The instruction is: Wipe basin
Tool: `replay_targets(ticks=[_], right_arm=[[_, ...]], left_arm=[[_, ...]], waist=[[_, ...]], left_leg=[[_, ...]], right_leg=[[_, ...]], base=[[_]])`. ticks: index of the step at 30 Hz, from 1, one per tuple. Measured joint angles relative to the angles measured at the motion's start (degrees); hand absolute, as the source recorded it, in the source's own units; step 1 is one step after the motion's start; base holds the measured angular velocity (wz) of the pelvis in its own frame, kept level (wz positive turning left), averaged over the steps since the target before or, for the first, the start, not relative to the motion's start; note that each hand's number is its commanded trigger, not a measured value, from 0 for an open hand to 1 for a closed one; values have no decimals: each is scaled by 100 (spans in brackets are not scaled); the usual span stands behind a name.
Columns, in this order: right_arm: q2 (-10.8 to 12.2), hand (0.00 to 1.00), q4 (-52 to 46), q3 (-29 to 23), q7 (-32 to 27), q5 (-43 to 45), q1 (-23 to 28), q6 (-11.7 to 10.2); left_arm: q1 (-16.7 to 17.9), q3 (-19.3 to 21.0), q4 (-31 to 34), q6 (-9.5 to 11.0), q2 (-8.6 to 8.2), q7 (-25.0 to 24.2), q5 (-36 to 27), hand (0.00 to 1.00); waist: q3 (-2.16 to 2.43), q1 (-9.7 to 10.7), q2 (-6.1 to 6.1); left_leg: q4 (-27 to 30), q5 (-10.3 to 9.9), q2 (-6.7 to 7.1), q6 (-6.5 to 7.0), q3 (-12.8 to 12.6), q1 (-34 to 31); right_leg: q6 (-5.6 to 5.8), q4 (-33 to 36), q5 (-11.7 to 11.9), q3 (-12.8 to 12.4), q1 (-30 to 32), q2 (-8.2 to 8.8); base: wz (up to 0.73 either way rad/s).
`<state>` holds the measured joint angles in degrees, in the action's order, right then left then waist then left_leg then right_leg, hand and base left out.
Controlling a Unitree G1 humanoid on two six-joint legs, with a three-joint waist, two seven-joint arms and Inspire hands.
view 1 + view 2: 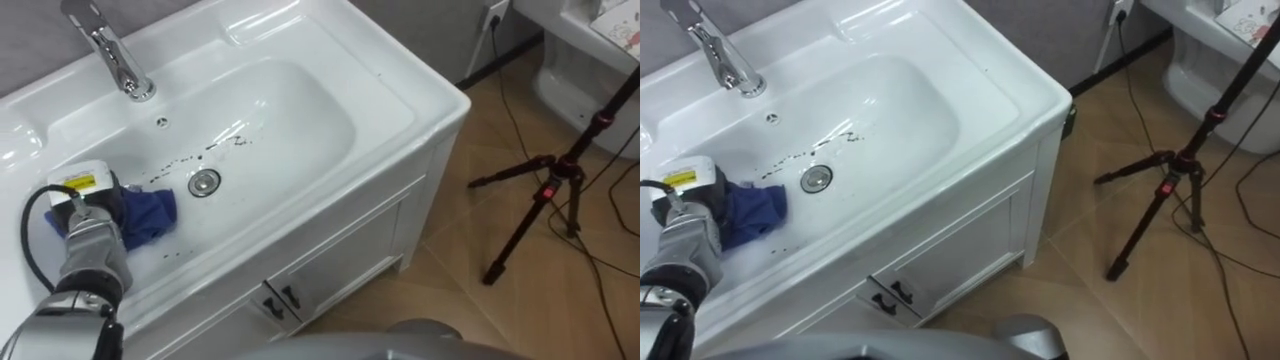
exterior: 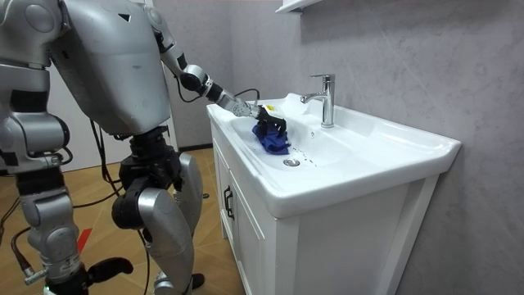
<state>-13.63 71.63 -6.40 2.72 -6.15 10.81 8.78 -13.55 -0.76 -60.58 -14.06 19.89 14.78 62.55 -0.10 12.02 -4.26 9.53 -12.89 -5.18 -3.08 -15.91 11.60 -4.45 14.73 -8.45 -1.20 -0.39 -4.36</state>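
— What does the body standing at the basin (image 1: 425,100) look like?
— It has smooth silver-grey shells on the chest, upper arms and thighs, with black joints at the waist and hips. A small dark triangle is marked high on the chest.
— And the arm over the basin?
— The forearm is a brushed-metal cylinder. A black cable loops out at the wrist, on the side turned away from the basin's middle. The left hand (image 1: 82,190) has a white block with a yellow label on its back.
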Motion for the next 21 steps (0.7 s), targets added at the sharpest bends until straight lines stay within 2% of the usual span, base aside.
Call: replay_targets(ticks=[2,7,11,13,16,21], right_arm=[[3,0,-12,72,9,3,-10,0],[11,0,-41,183,131,4,-34,-2],[34,0,-6,204,135,-86,-56,-2],[60,0,-4,220,120,-116,-84,-5],[71,0,-20,224,121,-101,-189,-5],[71,0,-139,224,123,-164,-301,-96]], left_arm=[[7,-12,82,-23,-19,-60,-55,100],[245,-63,889,-39,-92,-592,-555,100],[283,-319,1417,-71,-108,-1238,-1015,100],[444,-403,1907,-77,-119,-1579,-1249,100],[612,-522,2656,-88,-138,-2169,-1368,100],[707,-651,3510,-97,-177,-3031,-1368,100]], waist=[[0,1,0],[1,-16,16],[19,0,-13],[23,-6,-48],[-17,-32,-80],[-22,-118,-109]], left_leg=[[0,0,1,0,-1,-7],[27,-1,8,1,34,-113],[28,0,11,3,170,-139],[24,1,13,3,211,-138],[22,1,13,3,246,-164],[22,0,-1,3,300,-207]], right_leg=[[8,-1,-6,-5,2,-1],[16,-5,-12,24,66,18],[23,-125,-1,190,-12,55],[22,-122,-2,231,-25,62],[16,-130,-16,269,-14,71],[-3,-166,-39,316,-12,67]], base=[[2],[5],[17],[14],[7],[4]])
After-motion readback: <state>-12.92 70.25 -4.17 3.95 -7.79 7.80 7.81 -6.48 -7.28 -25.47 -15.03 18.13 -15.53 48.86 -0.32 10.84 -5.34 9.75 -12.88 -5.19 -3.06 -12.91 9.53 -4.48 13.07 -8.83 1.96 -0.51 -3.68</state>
